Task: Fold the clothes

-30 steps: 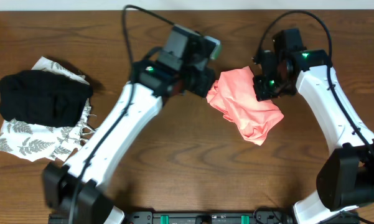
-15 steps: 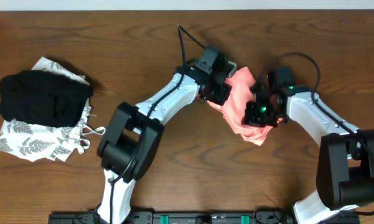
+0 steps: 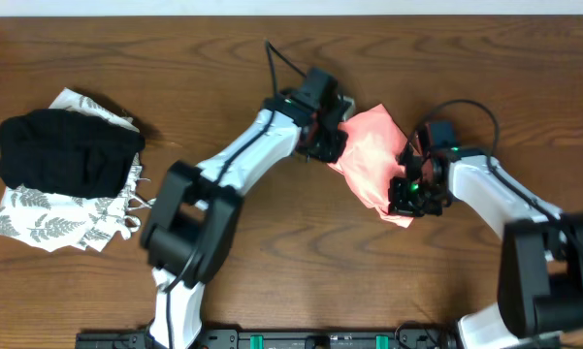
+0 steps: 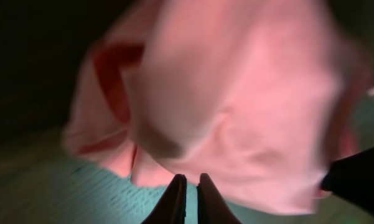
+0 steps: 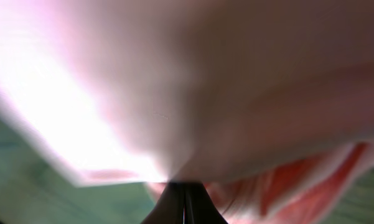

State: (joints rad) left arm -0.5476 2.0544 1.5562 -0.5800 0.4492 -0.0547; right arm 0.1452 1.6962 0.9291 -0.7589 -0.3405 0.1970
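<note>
While the pink T-shirt [image 3: 373,160] lies bunched on the table btwn the two arms, nothing on it is flat enough to fold. Far left, at 9 o'clk on the table [image 3: 301,281], a black folded garment [image 3: 68,150] lies on a white leaf-print cloth [image 3: 44,228], both well apart from the work.

Moving right, the L gripper [image 3: 332,136] sits at the shirt's 10 o'clk edge, approx. 1 o'clk from table centre. In the L wrist view its tips are pressed nearly together w/ the pink hem meeting them, but I judge it holds nothing yet.

The shirt itself is a crumpled diagonal lump running 10 to 4 o'clk; no sleeve, collar or print is readable. At its 4 o'clk end is the R gripper [image 3: 408,190]. Its jaws are closed w/ cloth close by the tips in the R wrist view, but it grips nothing yet either.

Step in hand, as I read it: spread the shirt before any fold. To do it well:
- Grip the cloth w/ both grippers, then draw the two pinch pts apart along the 10–4 line.
- Keep both at the same height so tension is even.
- Lift enough for the lump to unroll, then lay it down w/ a slow drag so it lands flat.
- Watch each bite, which may slip on a sharp pull.
- Can't tell which part each gripper is at. If the shirt opens twisted, set it down & regrip at shoulders or hem corners.
</note>
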